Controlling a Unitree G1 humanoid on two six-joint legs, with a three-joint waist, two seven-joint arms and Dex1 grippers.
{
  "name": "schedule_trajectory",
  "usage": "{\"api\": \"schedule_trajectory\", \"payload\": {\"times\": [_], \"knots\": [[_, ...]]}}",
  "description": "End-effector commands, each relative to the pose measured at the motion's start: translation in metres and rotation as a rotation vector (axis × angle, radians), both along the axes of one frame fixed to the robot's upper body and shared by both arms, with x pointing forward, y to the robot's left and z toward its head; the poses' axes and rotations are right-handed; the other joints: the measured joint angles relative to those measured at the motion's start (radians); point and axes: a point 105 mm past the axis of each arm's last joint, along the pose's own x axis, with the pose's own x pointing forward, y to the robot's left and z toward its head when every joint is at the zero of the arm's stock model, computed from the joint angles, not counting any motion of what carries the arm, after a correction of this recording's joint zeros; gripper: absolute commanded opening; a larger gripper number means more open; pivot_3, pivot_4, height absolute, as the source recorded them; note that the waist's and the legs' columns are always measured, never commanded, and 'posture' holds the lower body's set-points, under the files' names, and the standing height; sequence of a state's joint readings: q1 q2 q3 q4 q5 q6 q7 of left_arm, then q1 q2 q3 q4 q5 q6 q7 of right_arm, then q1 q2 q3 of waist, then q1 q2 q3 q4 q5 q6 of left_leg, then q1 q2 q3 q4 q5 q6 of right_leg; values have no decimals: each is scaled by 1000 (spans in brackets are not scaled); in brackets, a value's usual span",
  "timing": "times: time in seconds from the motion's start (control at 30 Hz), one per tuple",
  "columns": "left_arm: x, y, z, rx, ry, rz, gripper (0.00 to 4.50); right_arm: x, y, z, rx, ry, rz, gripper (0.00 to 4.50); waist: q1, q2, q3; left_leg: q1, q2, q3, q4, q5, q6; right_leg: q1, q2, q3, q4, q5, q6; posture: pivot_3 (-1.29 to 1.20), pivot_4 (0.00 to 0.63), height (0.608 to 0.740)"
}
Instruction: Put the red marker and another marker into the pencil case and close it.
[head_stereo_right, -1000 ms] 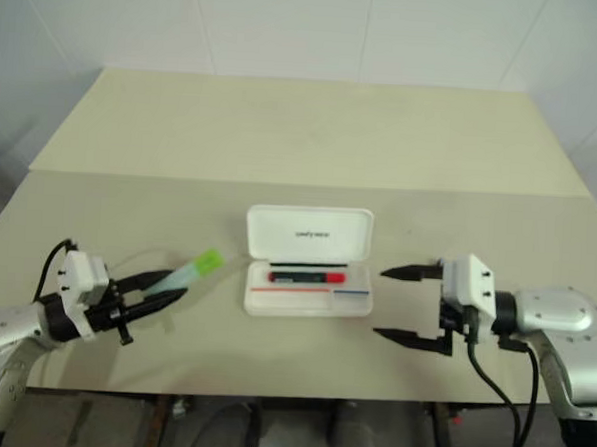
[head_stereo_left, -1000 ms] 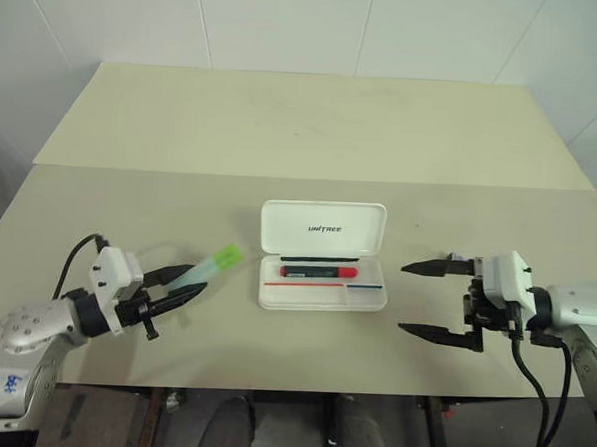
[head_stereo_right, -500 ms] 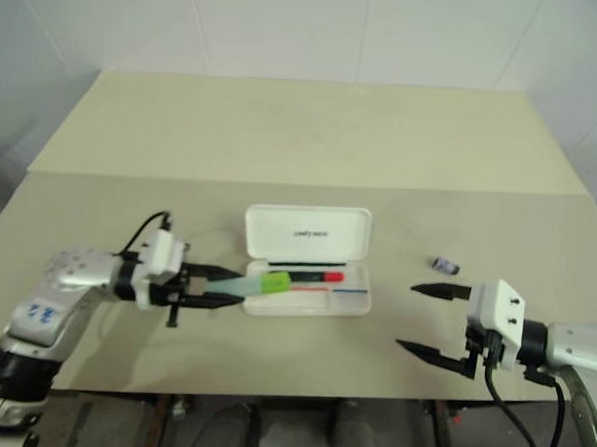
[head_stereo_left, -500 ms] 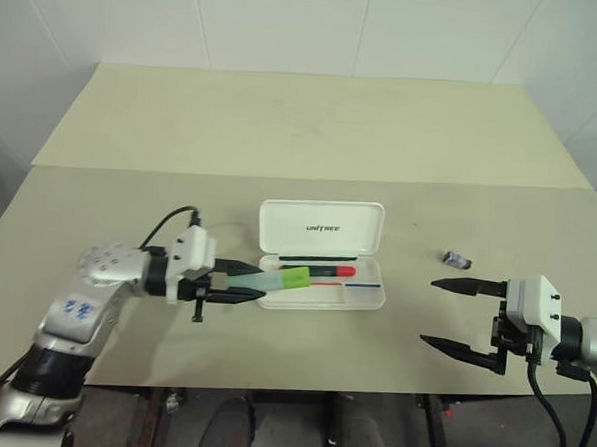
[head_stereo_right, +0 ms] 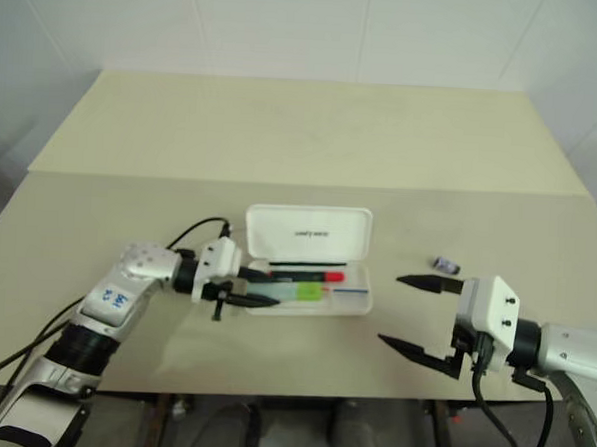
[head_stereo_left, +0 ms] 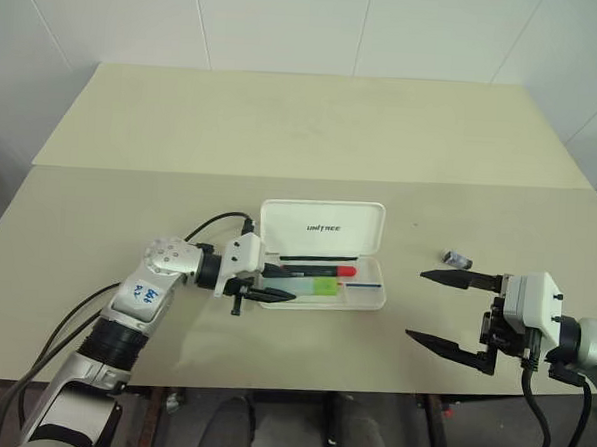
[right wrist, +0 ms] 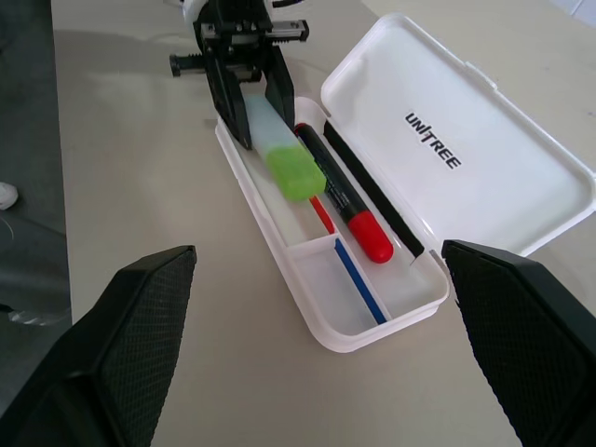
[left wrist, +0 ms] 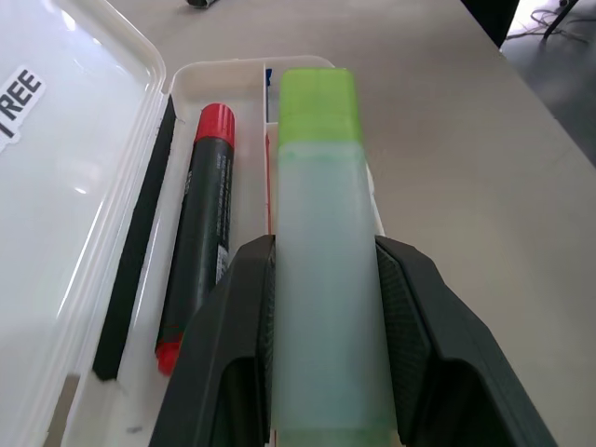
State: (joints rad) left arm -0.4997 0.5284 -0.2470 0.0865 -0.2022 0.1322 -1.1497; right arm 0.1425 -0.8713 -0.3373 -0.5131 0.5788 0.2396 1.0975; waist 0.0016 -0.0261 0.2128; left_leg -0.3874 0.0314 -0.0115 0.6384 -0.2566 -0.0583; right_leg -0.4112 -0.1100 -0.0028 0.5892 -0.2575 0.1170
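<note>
The left gripper [head_stereo_left: 275,283] clamps the stubby pale-green translucent marker [left wrist: 321,270] over the tray of the flat white hinged plastic pencil case [head_stereo_left: 320,298], at the table's centre. The slim black red-ended marker [head_stereo_left: 319,271] lies inside, at twelve o'clock of the green one. Released tilted, the green marker may ride the case's front wall and block the lid. The right gripper [head_stereo_left: 442,308], at three o'clock, gapes wide and empty.

Bright, even light; soft shadows; glare on the case lid [left wrist: 65,177].
</note>
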Motion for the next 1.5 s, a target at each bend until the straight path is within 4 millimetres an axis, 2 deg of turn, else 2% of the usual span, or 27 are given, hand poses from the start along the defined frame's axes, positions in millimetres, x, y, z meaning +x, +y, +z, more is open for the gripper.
{"api": "schedule_trajectory", "payload": {"times": [0.03, 0.23, 0.33, 0.53, 0.7, 0.9, 1.03, 1.27, 1.5], "knots": [[1, -6, 6, 6, -34, -1, 1136, -3, 6, 12, 2, -50, 20, 4500, -1, 0, 0, 0, 0, 0, 0, 0, 0, 0, 0, 0, 0, 0, 0, 0, 150, 740], [-3, -2, 3, 26, -12, 10, 1136, 0, 10, 14, 11, -62, 34, 4500, -1, 0, 0, 0, 0, 0, 1, 0, 0, 0, 0, 0, 0, 0, 0, 0, 150, 740], [-4, 0, 3, 41, -10, 5, 2123, 2, 12, 13, 14, -63, 37, 4500, 0, 0, 0, 0, 0, 0, 1, 0, 0, 0, 0, 0, 0, 0, 0, 0, 150, 740], [-6, -2, 16, -2, -21, -16, 4007, 4, 15, 11, 22, -62, 44, 4500, -1, 0, 0, 0, 0, 0, 1, 0, 0, 0, 0, 0, 0, 0, 0, 0, 150, 740], [-17, -1, 33, -55, 3, -48, 4007, 9, 13, 7, 32, -53, 36, 4500, -2, 0, 0, 0, 0, 0, 2, 0, 0, 0, 0, 0, 0, 0, 0, 0, 150, 740], [-27, 6, 56, -132, 7, -63, 4007, 24, -2, -3, 60, 0, -38, 4500, -3, 0, 0, 0, 0, 0, 3, 0, 0, 0, 0, 1, 1, 0, 0, 0, 150, 740], [-34, 11, 71, -168, 1, -74, 4007, 48, -23, -8, 93, 24, -145, 4500, -5, 0, 0, 0, 0, 0, 5, 0, 1, 0, 1, 2, 2, 1, 0, 0, 150, 740], [-38, 11, 100, -227, -32, -85, 4007, 87, -57, -25, 54, 60, -245, 4500, -6, 0, 0, 0, 0, 0, 8, 0, 2, 2, 1, 2, 1, 3, -1, 0, 150, 740], [-42, 7, 108, -240, -51, -91, 4007, 113, -83, -37, 3, 92, -284, 4500, -7, 0, 0, -1, 0, 0, 7, 0, 2, 1, 2, 5, 1, 4, 1, 0, 150, 740]]}}
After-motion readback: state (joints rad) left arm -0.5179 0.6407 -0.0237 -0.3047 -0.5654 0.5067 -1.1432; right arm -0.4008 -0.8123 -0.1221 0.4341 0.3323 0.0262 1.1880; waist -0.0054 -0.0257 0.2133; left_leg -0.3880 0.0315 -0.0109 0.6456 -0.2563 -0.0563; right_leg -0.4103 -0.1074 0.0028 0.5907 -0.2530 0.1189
